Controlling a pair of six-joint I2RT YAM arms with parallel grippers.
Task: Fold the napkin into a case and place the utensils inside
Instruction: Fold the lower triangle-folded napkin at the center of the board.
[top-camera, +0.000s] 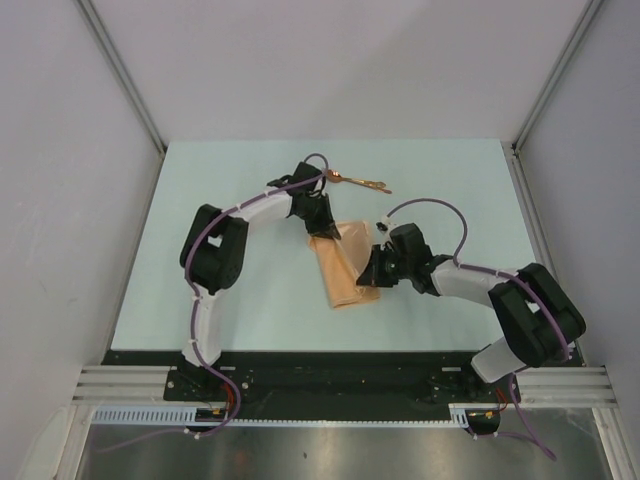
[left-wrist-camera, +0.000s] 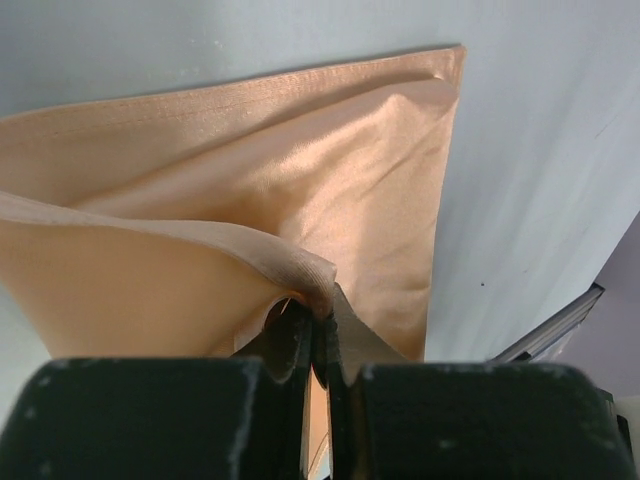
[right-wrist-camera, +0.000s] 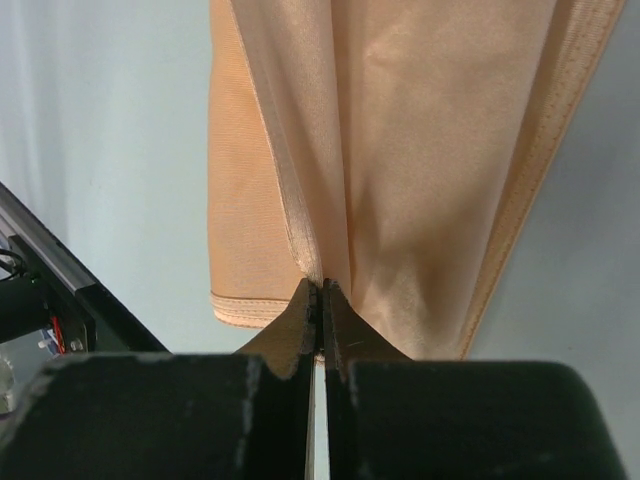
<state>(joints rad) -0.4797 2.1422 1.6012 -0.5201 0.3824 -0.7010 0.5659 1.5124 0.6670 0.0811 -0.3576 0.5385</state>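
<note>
The peach-orange napkin (top-camera: 343, 275) lies partly folded at the table's middle, as a narrow strip running toward the near edge. My left gripper (top-camera: 322, 230) is at its far end, shut on a lifted fold of the napkin (left-wrist-camera: 330, 170); the cloth bunches at the left gripper's tips (left-wrist-camera: 320, 305). At the napkin's right side my right gripper (top-camera: 372, 268) is shut on the napkin (right-wrist-camera: 420, 150), with a hemmed edge pinched at the right gripper's tips (right-wrist-camera: 320, 290). The copper-gold utensils (top-camera: 358, 181) lie on the table beyond the left gripper, apart from the cloth.
The pale green table (top-camera: 240, 180) is enclosed by grey walls on three sides. A black rail (top-camera: 330, 375) with both arm bases runs along the near edge. The right arm's cable (top-camera: 440, 205) loops above the table right of the napkin.
</note>
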